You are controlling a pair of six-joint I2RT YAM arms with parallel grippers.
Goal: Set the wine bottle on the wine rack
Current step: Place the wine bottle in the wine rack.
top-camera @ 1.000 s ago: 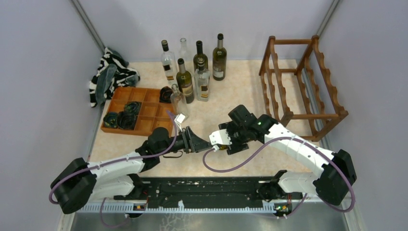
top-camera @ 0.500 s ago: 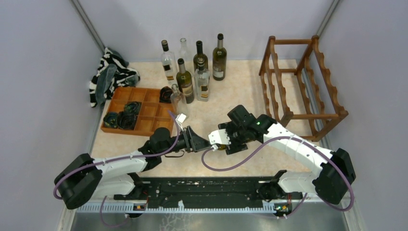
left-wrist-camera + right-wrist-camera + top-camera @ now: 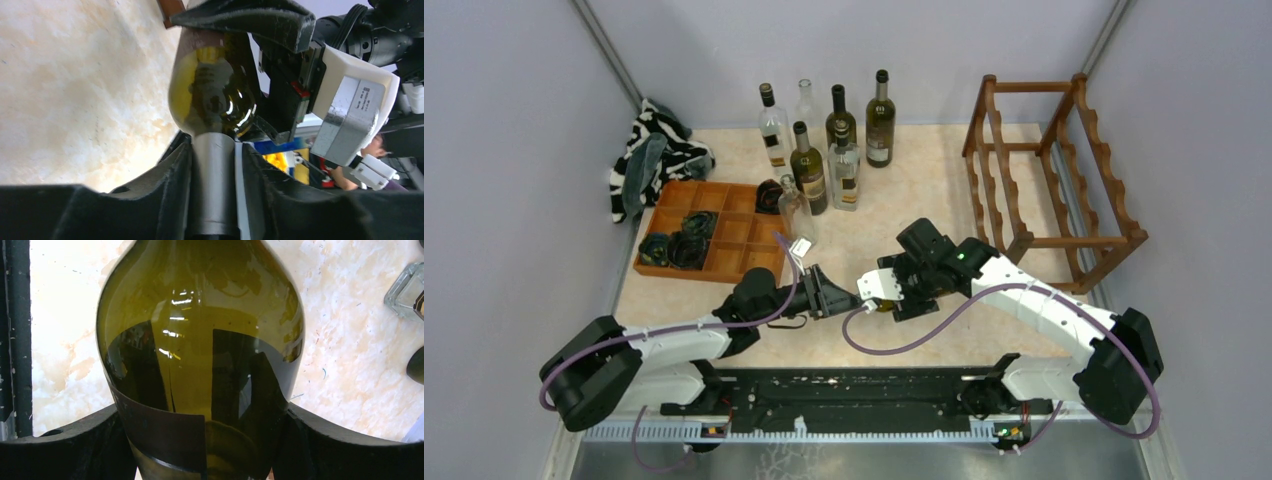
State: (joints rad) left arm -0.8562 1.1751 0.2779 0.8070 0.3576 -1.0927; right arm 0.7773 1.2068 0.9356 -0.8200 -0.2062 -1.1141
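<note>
We log, big to small:
- 1x bench (image 3: 924, 190), beige marbled top.
- 1x wine rack (image 3: 1034, 87), dark wood, upright, far right.
- 1x wine bottle (image 3: 200, 340), green glass, mid-bench betw. both arms, well apart fr. the rack.
- right end effector (image 3: 205, 450): clamped round the bottle's body.
- left end effector (image 3: 214, 155): narrow abt the neck; whether it grips, we cannot tell.

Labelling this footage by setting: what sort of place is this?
Likely a robot test booth: plain grey walls box in the tabletop, left arm and right arm bolt to a rail, bottles and wine rack are props.
</note>
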